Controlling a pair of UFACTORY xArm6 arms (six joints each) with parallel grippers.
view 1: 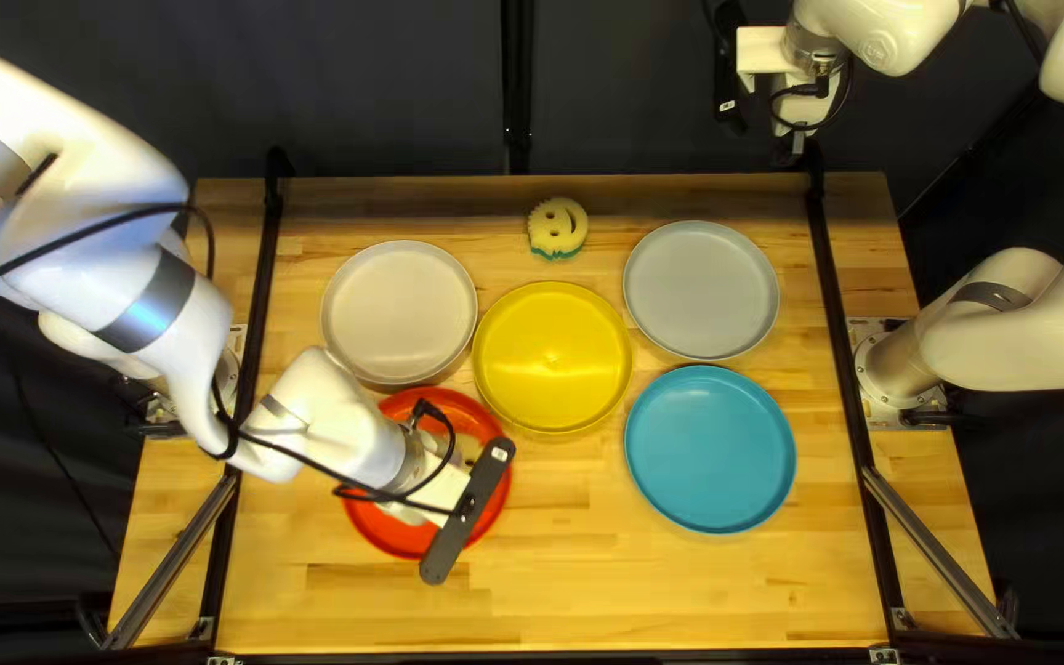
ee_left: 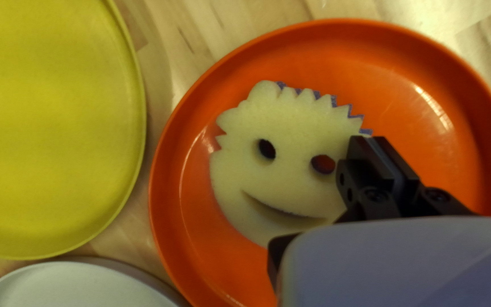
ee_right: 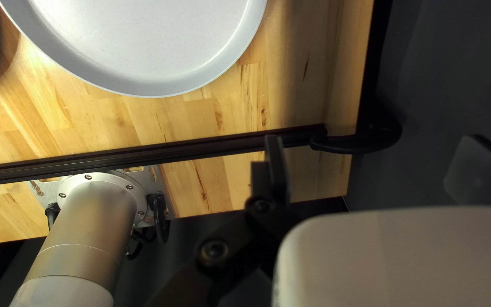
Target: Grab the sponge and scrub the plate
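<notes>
Just beside orange plate (ee_left: 420,64), yellow plate (ee_left: 53,128) & cream plate (ee_left: 70,285) sitting; 2nd sponge (view 1: 558,228) lying by far edge of table (view 1: 587,591). In orange plate, purple-backed sponge (ee_left: 271,170) lying flat, face up, crown pointing away from L gripper (ee_left: 326,200), which is closed just above its edge. R gripper (ee_right: 369,162) hanging open, well apart.

one sponge (ee_left: 271,170) lying in near-left plate (ee_left: 399,64), second sponge (view 1: 558,227) behind middle plate (view 1: 551,356), both plates on table (view 1: 587,591)

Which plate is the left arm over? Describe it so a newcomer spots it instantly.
On the wooden table, find the five plates; one lies under the left arm's wrist. That orange plate, beside the yellow plate and beige plate, is the only one carrying a sponge.
</notes>
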